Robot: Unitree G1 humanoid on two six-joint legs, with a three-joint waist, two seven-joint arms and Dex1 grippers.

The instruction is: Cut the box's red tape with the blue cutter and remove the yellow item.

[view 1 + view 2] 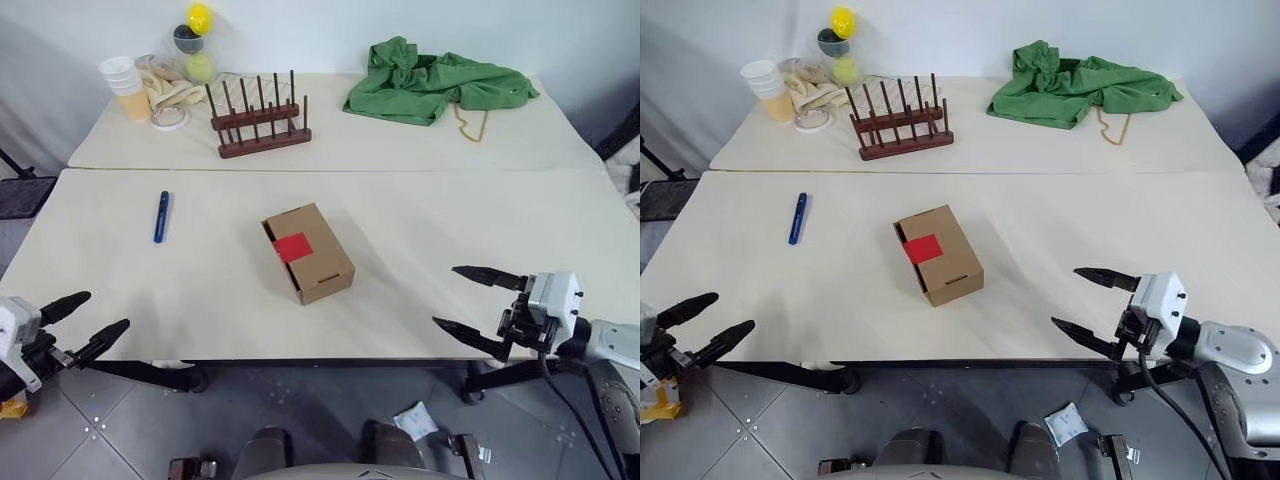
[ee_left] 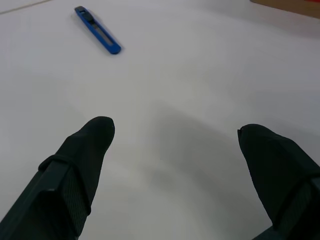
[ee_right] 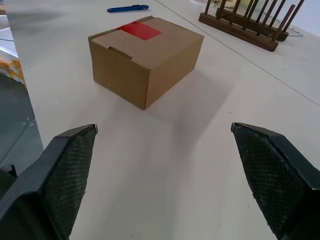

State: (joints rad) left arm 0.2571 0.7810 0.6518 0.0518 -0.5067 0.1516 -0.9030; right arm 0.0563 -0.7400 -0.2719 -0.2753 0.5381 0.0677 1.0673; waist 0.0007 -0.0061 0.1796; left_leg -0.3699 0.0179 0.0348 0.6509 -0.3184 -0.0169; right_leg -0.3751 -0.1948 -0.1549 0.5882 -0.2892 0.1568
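Two pale tables (image 1: 420, 300) set edge to edge; on the far one stand a wooden peg rack (image 1: 260, 122), a crumpled green cloth (image 1: 432, 82), a stack of paper cups (image 1: 127, 87) and, behind these, a glossy yellow ball (image 1: 199, 17) among other small clutter. On the near table the box (image 1: 309, 252) lies closed and slightly askew near the middle, the red tape (image 1: 293, 246) square across its top seam toward the far-left end. The blue cutter (image 1: 161, 216) lies flat well to the left of the box, apart from it, nothing between them. The yellow item cannot be seen — the box flaps are shut. Left gripper (image 1: 88, 320) hovers at the near-left table edge, pointing inward and slightly forward, fingers (image 2: 90, 150) spread wide and empty. Right gripper (image 1: 470, 300) hangs at the near-right edge, held level and pointing inward toward the box — its fingers (image 3: 70, 170) likewise wide apart, holding nothing
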